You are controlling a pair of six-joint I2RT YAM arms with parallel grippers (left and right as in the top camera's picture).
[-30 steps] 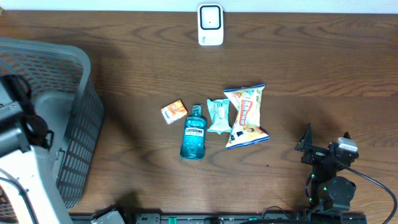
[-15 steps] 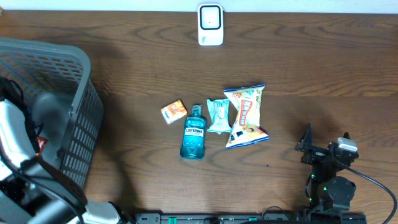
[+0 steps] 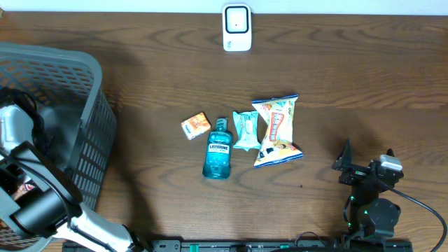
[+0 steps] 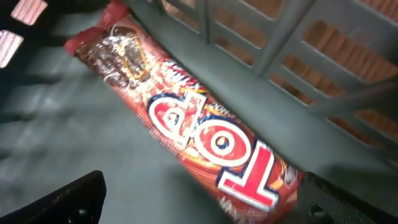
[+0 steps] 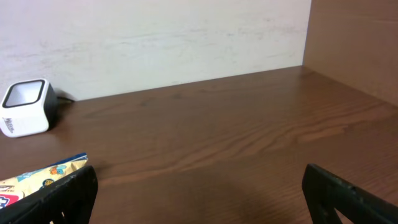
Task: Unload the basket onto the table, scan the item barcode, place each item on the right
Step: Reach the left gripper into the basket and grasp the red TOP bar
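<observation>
A red snack pack marked "TOP" (image 4: 205, 134) lies slanted on the grey basket floor, against the basket's slatted wall (image 4: 292, 56). My left gripper (image 4: 205, 214) is open just above it. The pack's lower end lies between the fingers, close to the right fingertip (image 4: 348, 202). In the overhead view my left arm (image 3: 35, 203) reaches down into the basket (image 3: 84, 126). The white barcode scanner (image 3: 237, 28) stands at the table's far edge. My right gripper (image 3: 365, 168) rests open and empty near the front right, its fingers (image 5: 56, 199) spread wide over bare wood.
In the middle of the table lie a small orange box (image 3: 195, 125), a blue Listerine bottle (image 3: 218, 150), a teal packet (image 3: 246, 130) and a yellow snack bag (image 3: 277, 130). The scanner (image 5: 25, 107) also shows in the right wrist view.
My left arm has swung and dropped lower inside the basket. Its gripper stays open. The right arm and the table items have not moved.
</observation>
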